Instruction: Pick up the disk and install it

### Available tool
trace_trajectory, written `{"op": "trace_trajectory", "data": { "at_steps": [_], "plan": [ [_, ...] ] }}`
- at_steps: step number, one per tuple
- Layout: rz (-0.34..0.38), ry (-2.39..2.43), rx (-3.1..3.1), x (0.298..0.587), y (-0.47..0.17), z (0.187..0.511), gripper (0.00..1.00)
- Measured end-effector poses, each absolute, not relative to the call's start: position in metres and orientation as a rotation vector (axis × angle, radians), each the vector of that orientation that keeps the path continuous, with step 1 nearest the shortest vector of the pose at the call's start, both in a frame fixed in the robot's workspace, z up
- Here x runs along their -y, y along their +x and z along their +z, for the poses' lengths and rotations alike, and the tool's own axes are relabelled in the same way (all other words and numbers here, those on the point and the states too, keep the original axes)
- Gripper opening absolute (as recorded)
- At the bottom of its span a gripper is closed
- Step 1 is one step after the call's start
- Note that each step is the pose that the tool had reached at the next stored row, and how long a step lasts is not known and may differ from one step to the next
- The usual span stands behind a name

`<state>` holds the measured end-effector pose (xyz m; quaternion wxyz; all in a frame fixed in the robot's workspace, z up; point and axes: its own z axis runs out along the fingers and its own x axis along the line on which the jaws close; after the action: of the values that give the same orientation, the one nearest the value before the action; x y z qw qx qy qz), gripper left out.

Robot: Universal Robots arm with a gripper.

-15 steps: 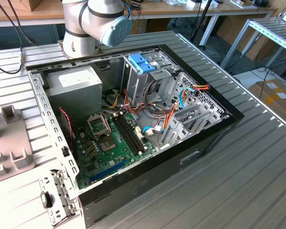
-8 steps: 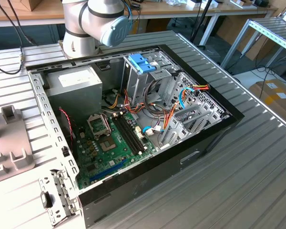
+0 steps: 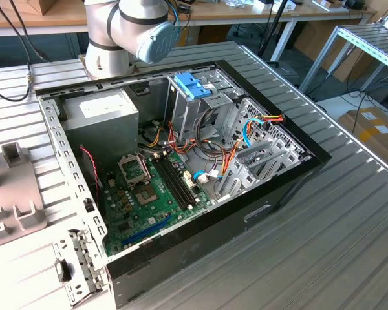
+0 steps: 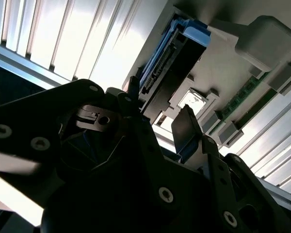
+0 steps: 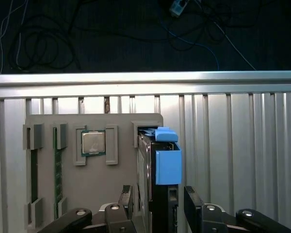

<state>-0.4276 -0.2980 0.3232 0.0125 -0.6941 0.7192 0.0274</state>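
The disk (image 5: 160, 160) stands on edge in a slot of a grey holder plate (image 5: 68, 194), its bright blue carrier and tab facing the first wrist camera. In the second wrist view the disk (image 4: 172, 53) shows its blue frame and dark connector edge. My gripper (image 5: 159, 196) is open, with one fingertip (image 5: 127, 194) on each side of the disk and a small gap to it on both sides. In the second wrist view the gripper (image 4: 157, 104) points at the disk, the black fingers (image 4: 184, 124) spread apart.
The holder plate also carries a processor chip (image 5: 93, 142) and a memory stick (image 5: 58, 165). The open computer case (image 3: 181, 161) lies on the ribbed metal table (image 3: 349, 245), with a drive cage and pale blue latch (image 3: 193, 85), a grey power supply (image 3: 100, 116) and a motherboard (image 3: 149, 194). The arm's base (image 3: 129, 32) stands behind it.
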Motion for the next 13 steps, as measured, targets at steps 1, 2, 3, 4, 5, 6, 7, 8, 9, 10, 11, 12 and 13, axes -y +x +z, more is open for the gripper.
{"op": "trace_trajectory", "data": {
  "at_steps": [1, 2, 3, 4, 5, 6, 7, 8, 9, 10, 11, 12, 13],
  "plan": [
    [0.085, -2.163, -2.242, 0.298, -0.428, 0.323, 0.54],
    [0.085, -2.163, -2.242, 0.298, -0.428, 0.322, 0.54],
    [0.085, -2.163, -2.242, 0.298, -0.428, 0.321, 0.54],
    [0.085, -2.163, -2.242, 0.298, -0.428, 0.321, 0.54],
    [0.085, -2.163, -2.242, 0.298, -0.428, 0.320, 0.54],
    [0.085, -2.163, -2.242, 0.298, -0.428, 0.319, 0.54],
    [0.085, -2.164, -2.242, 0.298, -0.428, 0.318, 0.54],
    [0.085, -2.163, -2.242, 0.298, -0.428, 0.317, 0.54],
    [0.085, -2.163, -2.242, 0.298, -0.428, 0.317, 0.54],
    [0.085, -2.163, -2.242, 0.298, -0.428, 0.316, 0.54],
    [0.085, -2.163, -2.242, 0.298, -0.428, 0.315, 0.54],
    [0.085, -2.163, -2.242, 0.298, -0.428, 0.314, 0.54],
    [0.085, -2.164, -2.242, 0.298, -0.428, 0.313, 0.54]
  ]
}}
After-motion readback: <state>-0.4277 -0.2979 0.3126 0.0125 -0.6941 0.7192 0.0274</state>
